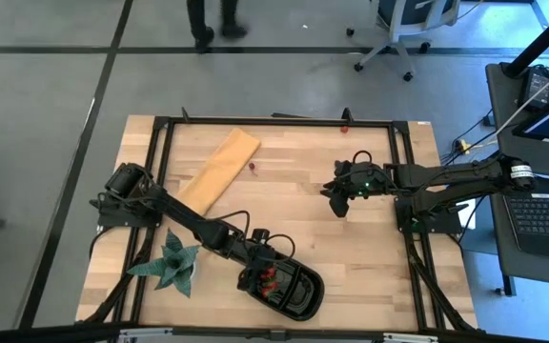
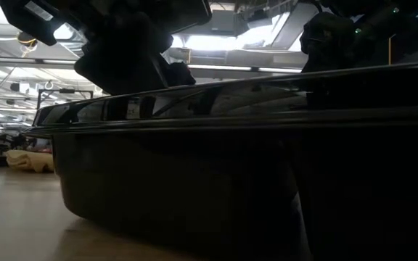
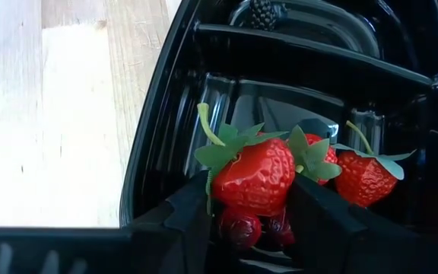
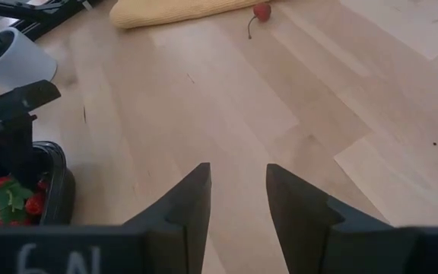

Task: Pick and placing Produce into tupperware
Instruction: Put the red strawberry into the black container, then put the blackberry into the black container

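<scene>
Left gripper (image 3: 249, 217) hanging over tupperware (image 1: 305, 295), fingers (image 3: 185, 217) apart w/ front strawberry (image 3: 255, 176) sitting between them; grip vs. release: cannot tell. Strawberries: glossy red, seeded, green leafy caps; 3 showing in tray's near compartment, second (image 3: 365, 179) beside, third part hidden. Dark red berries (image 3: 238, 226), approx. 2, lying under them. Blackberry (image 3: 264, 12), 1, resting in far compartment. Tray: black, glossy, ribbed, sitting at table's (image 1: 294, 205) front edge. Right gripper (image 4: 236, 199) hovering over bare wood, well apart, jaws parted, holding nothing. Loose cherry (image 4: 261, 11) lying beside folded yellow-orange cloth.
</scene>
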Robot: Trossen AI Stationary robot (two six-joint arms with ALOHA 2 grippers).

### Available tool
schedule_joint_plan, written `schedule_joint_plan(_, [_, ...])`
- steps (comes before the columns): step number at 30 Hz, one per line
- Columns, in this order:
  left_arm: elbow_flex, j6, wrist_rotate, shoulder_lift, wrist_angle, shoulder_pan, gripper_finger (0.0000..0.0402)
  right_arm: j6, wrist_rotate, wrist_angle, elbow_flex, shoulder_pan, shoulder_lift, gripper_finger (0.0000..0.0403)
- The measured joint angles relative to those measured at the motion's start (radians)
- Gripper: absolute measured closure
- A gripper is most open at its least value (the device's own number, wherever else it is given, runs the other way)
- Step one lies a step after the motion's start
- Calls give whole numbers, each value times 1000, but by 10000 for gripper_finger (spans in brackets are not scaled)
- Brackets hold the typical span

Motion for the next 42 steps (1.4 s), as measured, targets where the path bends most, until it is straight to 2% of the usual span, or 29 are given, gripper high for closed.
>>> schedule_joint_plan(5, [0, -18, 1, 0, 0, 0, 239, 0, 0, 0, 0, 0, 0, 272])
schedule_joint_plan(13, [0, -45, 35, 0, 1, 2, 195, -2, 0, 1, 0, 0, 0, 272])
schedule_joint_plan(20, [-1, -29, 35, -50, -8, 10, 190, -1, 0, 1, 0, 0, 0, 272])
schedule_joint_plan(27, [-1, 71, 32, -200, -12, 46, 190, -2, 0, 2, 0, 0, 0, 272])
schedule_joint_plan(32, [0, 165, -66, -336, -111, 85, 190, -3, 0, 2, 0, 0, 0, 272])
schedule_joint_plan(42, [0, 218, -73, -612, -264, 256, 190, -3, 0, 9, 0, 0, 0, 272])
